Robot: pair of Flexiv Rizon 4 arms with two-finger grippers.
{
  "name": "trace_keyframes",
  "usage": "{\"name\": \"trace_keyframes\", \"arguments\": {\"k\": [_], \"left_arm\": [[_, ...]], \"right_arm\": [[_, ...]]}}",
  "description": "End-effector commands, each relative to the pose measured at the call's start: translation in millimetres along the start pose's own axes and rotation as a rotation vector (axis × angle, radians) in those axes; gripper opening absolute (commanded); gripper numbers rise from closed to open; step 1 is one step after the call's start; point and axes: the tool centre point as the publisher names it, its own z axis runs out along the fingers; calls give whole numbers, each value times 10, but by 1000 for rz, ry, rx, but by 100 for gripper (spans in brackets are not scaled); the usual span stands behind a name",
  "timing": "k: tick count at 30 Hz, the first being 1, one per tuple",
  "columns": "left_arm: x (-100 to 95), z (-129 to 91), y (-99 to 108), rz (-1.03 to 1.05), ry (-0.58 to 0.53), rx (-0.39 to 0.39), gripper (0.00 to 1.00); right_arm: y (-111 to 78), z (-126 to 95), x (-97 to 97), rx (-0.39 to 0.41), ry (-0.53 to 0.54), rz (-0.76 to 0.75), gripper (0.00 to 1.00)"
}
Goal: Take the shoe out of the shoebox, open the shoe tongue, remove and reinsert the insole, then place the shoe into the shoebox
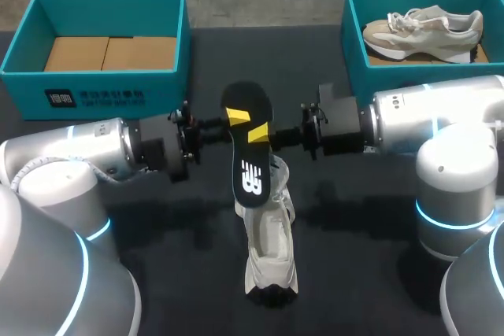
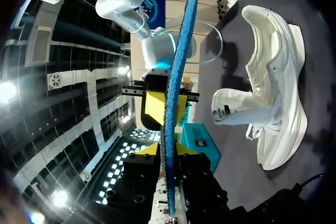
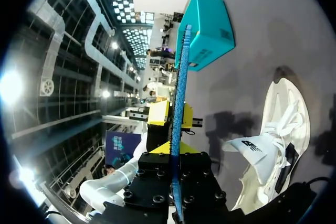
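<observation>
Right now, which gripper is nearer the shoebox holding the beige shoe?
Right. The right gripper grips the insole on the edge facing that shoebox. The left gripper grips the opposite edge, across the insole and farther away.

Left arm [image 1: 83,151], right arm [image 1: 441,112]: silver-grey rounded shells, glowing cyan joint rings [image 1: 441,222]. Left gripper [image 2: 167,149], right gripper [image 3: 173,148]: black screwed bodies, bright yellow fingertips [image 2: 148,149].
</observation>
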Motion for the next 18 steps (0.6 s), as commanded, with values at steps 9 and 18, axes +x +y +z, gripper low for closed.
{"name": "trace_keyframes", "arguments": {"k": [9, 18], "left_arm": [[16, -31, 49, 13, 23, 45, 14], [19, -2, 28, 26, 32, 69, 15]], "right_arm": [[-8, 14, 4, -2, -3, 1, 0], [-8, 14, 4, -2, -3, 1, 0]]}}
